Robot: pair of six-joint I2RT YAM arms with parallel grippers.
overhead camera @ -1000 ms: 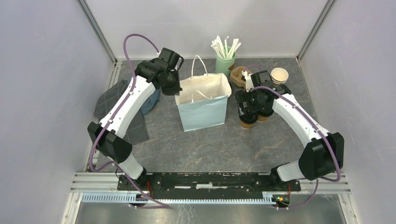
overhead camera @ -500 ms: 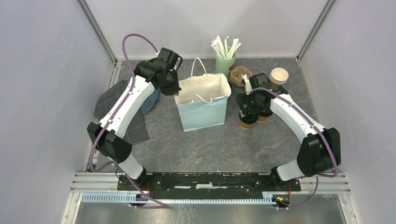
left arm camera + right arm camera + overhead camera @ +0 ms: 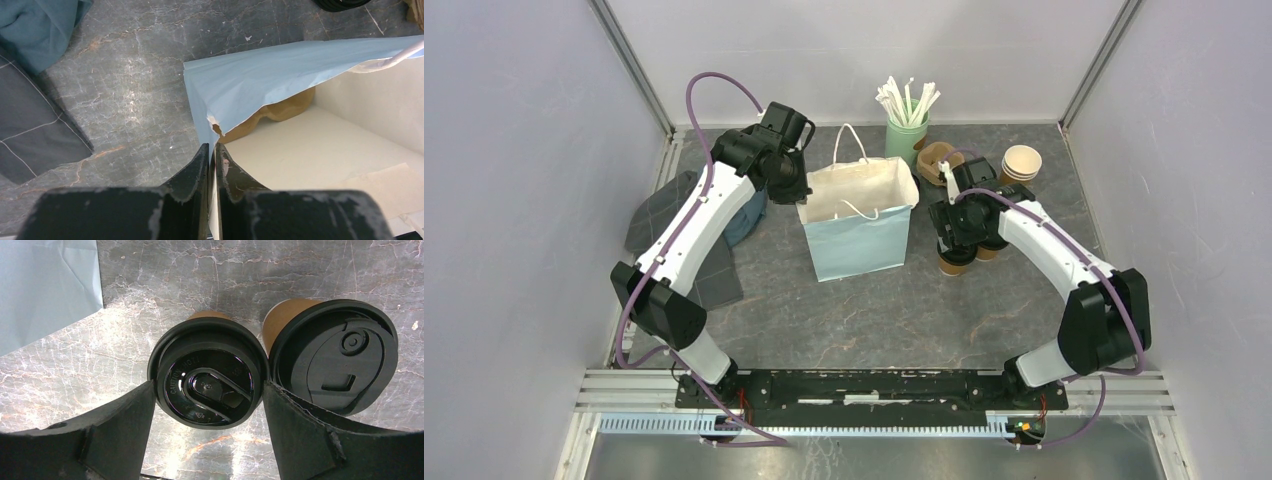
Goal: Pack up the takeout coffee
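Two brown paper cups with black lids stand side by side right of the blue paper bag (image 3: pixel 859 228). The left cup (image 3: pixel 207 385) sits between my right gripper's (image 3: pixel 209 386) open fingers, which flank its lid closely from above. The right cup (image 3: pixel 335 357) stands just outside the right finger (image 3: pixel 305 430). From above, the cups (image 3: pixel 954 265) peek out under the right gripper (image 3: pixel 964 235). My left gripper (image 3: pixel 211 150) is shut on the bag's rim (image 3: pixel 200 115) at its left corner and holds the bag open (image 3: pixel 799 190).
A green cup of straws (image 3: pixel 906 135), a brown cup carrier (image 3: pixel 936 160) and stacked lidless cups (image 3: pixel 1022 162) stand behind the right gripper. Grey and teal cloths (image 3: pixel 674 235) lie at the left. A brown piece (image 3: pixel 280 112) lies inside the bag.
My right arm has come down a little over the cups, and its elbow has swung in. The left arm and the bag have not moved.
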